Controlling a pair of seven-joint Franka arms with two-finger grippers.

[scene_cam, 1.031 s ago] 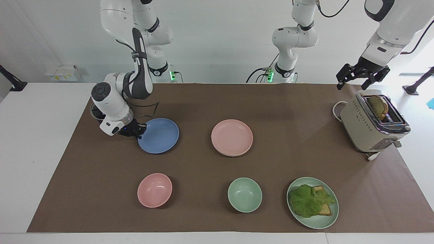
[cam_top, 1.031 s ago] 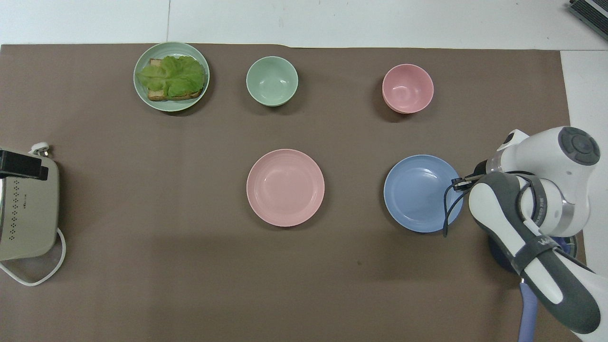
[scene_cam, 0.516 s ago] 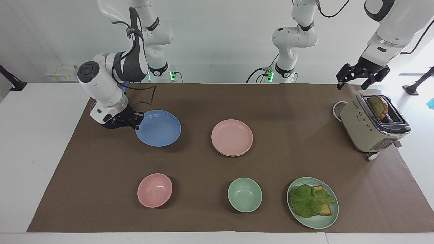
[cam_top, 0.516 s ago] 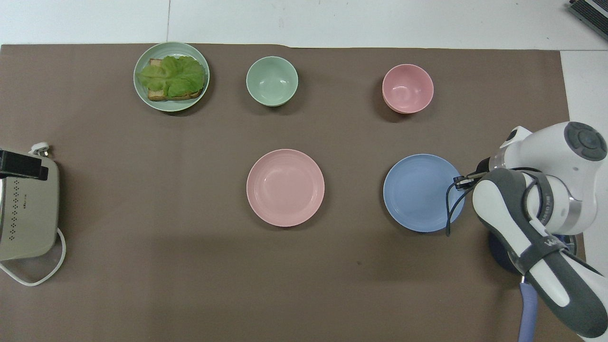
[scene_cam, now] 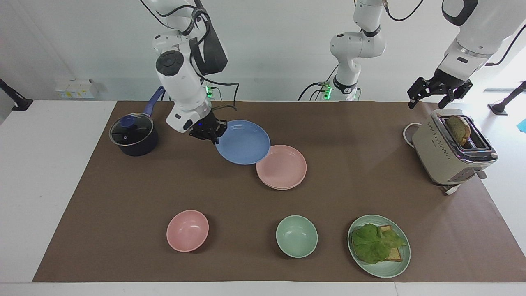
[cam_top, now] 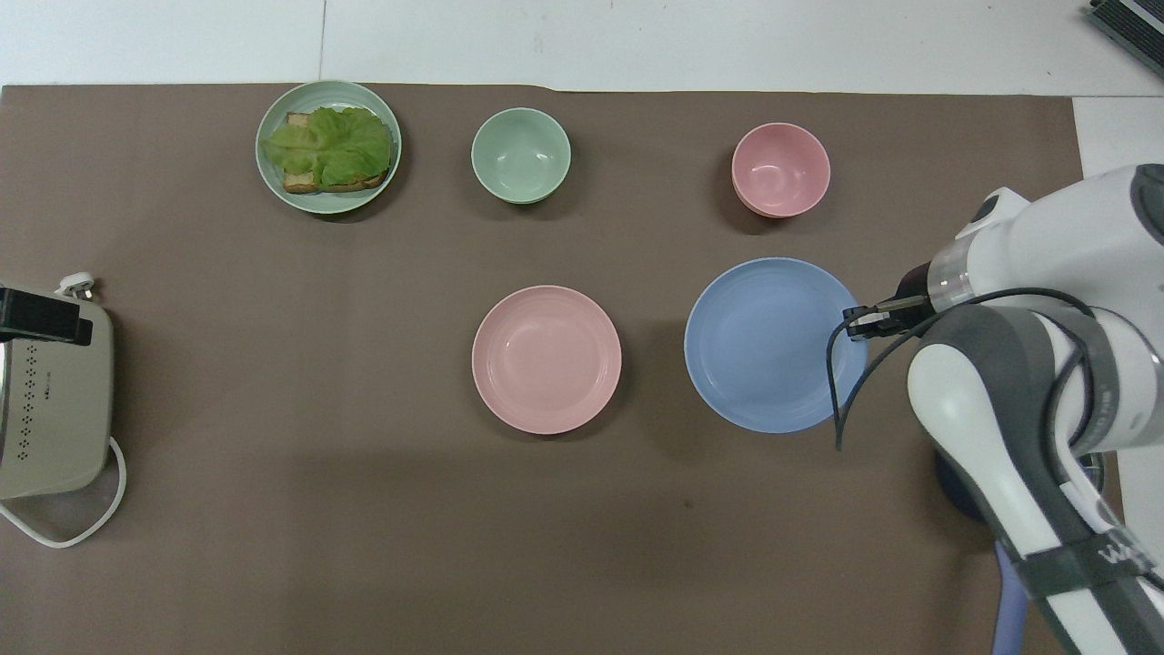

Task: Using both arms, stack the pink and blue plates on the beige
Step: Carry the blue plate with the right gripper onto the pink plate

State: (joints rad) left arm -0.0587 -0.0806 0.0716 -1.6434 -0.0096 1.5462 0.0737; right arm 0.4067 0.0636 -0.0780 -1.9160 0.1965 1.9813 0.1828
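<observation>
My right gripper (scene_cam: 213, 134) is shut on the rim of the blue plate (scene_cam: 243, 142) and holds it level in the air. The blue plate (cam_top: 773, 344) hangs over the mat just beside the pink plate, on the right arm's side. The pink plate (scene_cam: 282, 166) lies at the middle of the mat (scene_cam: 123, 197). A thin second rim shows under it, and the beige plate is otherwise hidden. My left gripper (scene_cam: 430, 100) waits open above the toaster (scene_cam: 450, 154), holding nothing.
A dark lidded pot (scene_cam: 133, 136) stands near the right arm's base. A pink bowl (scene_cam: 187, 230), a green bowl (scene_cam: 296, 236) and a green plate (scene_cam: 400, 263) with lettuce on toast line the edge farthest from the robots. A bread slice sticks out of the toaster.
My right gripper has lifted the blue plate off the mat and carried it toward the pink plate. The pot has come into sight. The left arm has not moved.
</observation>
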